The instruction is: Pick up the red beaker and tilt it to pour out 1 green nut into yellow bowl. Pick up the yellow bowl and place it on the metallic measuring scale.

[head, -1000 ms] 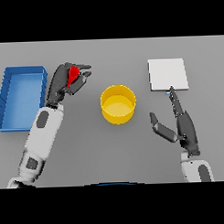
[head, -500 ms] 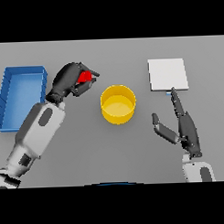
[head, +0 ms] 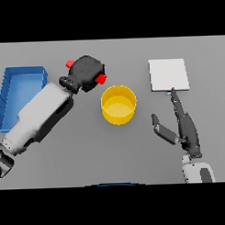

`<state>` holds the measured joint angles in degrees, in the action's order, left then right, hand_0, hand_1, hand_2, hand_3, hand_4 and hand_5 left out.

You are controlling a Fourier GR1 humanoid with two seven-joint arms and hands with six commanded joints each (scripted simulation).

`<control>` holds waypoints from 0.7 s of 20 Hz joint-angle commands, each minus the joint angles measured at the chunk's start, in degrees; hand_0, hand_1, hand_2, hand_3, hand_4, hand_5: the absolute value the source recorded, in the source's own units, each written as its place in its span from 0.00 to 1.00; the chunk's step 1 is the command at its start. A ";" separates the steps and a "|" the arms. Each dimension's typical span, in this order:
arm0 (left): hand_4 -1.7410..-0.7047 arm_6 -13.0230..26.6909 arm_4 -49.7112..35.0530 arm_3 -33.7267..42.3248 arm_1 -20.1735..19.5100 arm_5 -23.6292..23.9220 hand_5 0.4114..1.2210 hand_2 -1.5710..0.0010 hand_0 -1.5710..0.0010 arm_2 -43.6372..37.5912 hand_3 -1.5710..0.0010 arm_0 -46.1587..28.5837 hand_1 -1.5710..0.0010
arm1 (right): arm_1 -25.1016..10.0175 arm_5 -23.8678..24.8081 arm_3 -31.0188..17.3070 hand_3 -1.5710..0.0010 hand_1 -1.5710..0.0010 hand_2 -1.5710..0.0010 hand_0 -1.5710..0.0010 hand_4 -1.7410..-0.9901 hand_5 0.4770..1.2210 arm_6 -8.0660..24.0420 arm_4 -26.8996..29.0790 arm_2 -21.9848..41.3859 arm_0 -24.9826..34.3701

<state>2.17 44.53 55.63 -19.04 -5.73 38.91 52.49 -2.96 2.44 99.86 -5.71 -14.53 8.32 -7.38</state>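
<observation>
red beaker (head: 101, 79) in left hand (head: 87, 73) (tilted), beside yellow bowl (head: 118, 105)

Probably a lab bench: bare grey table (head: 66, 171), metallic measuring scale (head: 168, 74), blue bin (head: 21, 74).

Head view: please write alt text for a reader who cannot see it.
The left robot hand grips a red beaker beside a round yellow bowl on the grey table. The right robot hand rests open below a flat metallic measuring scale; a blue tray sits far left.

bare table between yellow bowl (head: 118, 105) and scale (head: 168, 74)
</observation>
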 commanded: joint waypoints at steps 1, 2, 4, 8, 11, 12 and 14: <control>0.12 -0.22 1.53 -0.79 0.02 -1.42 0.98 0.00 0.00 1.94 0.00 1.64 0.00 | -0.09 -0.05 -0.12 1.00 1.00 1.00 1.00 0.64 0.30 0.27 0.45 -0.40 0.61; 0.10 -0.20 2.94 -1.02 -0.44 -3.54 0.99 0.00 0.00 4.14 0.00 2.83 0.00 | -0.21 -0.16 -0.46 1.00 1.00 1.00 1.00 0.65 0.28 -0.12 0.47 -0.43 0.42; 0.07 -0.28 4.49 -2.15 0.57 -6.15 0.99 0.00 0.00 7.27 0.00 5.29 0.00 | 0.48 0.19 -0.58 1.00 1.00 1.00 1.00 0.67 0.26 0.24 0.35 -0.19 0.28; 0.03 -1.73 7.13 -4.75 1.32 -9.99 1.00 0.00 0.00 12.58 0.00 9.88 0.00 | 1.22 1.01 -1.39 1.00 1.00 1.00 1.00 0.72 0.23 0.09 0.04 -0.24 0.83; 0.02 -1.55 9.86 -6.05 1.53 -12.38 1.00 0.00 0.00 16.78 0.00 12.88 0.00 | 0.86 1.58 -1.54 1.00 1.00 1.00 1.00 0.73 0.23 0.47 -0.76 -0.41 1.43; 0.01 -1.98 10.79 -6.53 1.65 -12.54 1.00 0.00 0.00 18.25 0.00 13.67 0.00 | 0.67 1.37 -1.38 1.00 1.00 1.00 1.00 0.73 0.23 -0.11 -0.59 -0.45 0.96; 0.01 -2.82 12.69 -7.12 1.60 -12.59 1.00 0.00 0.00 21.18 0.00 15.15 0.00 | 0.54 1.51 -1.66 1.00 1.00 1.00 1.00 0.74 0.22 0.36 -0.99 -0.46 1.25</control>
<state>-0.68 57.10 48.52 -17.43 -18.37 60.08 67.65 -2.44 3.98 98.21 -5.27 -15.51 7.84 -6.11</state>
